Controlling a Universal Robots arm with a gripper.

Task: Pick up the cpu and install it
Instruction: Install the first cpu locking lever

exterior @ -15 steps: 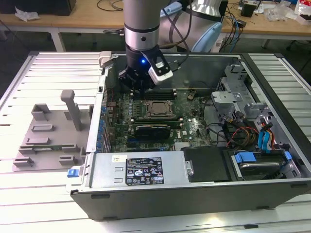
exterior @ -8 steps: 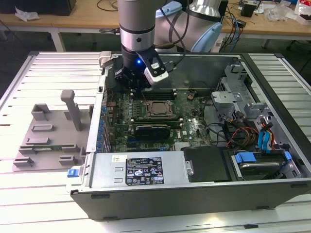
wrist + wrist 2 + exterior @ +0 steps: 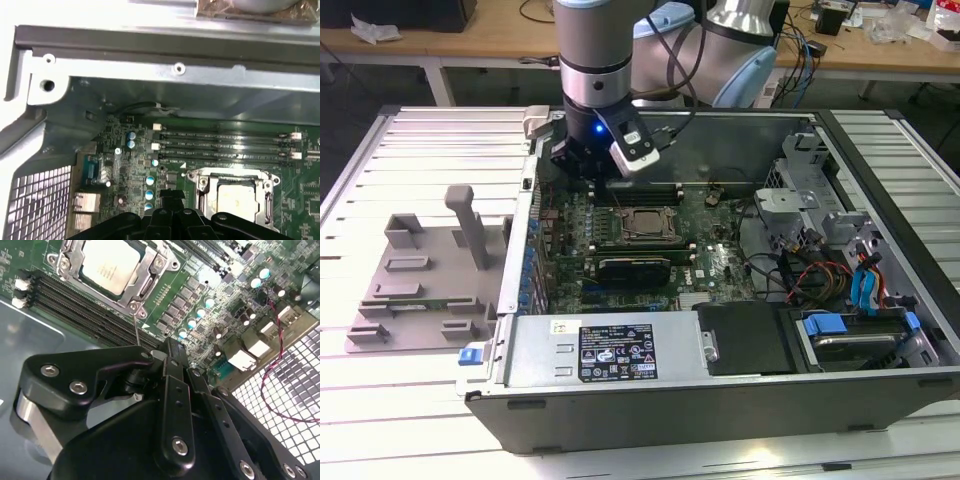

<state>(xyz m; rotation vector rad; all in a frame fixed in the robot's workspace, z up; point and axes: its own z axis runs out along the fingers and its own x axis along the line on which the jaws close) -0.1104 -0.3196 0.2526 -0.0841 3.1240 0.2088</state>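
Second wrist view shows the cpu lying flat in the socket, silver top up. It is square, so it has no long axis, and its edges run parallel to the memory slots. The gripper hangs just beside the socket, seemingly closed and empty. Any motion here is best kept vertical and clear of the thin lever.

Cut edges and covered board
In the second wrist view the cpu runs past the picture's edge, its rim tucked under the socket frame, and the gripper covers much of the motherboard. In the first wrist view the gripper overlaps the cpu at one side. In the exterior view the arm's wrist hides the motherboard at the socket frame's eleven o'clock.
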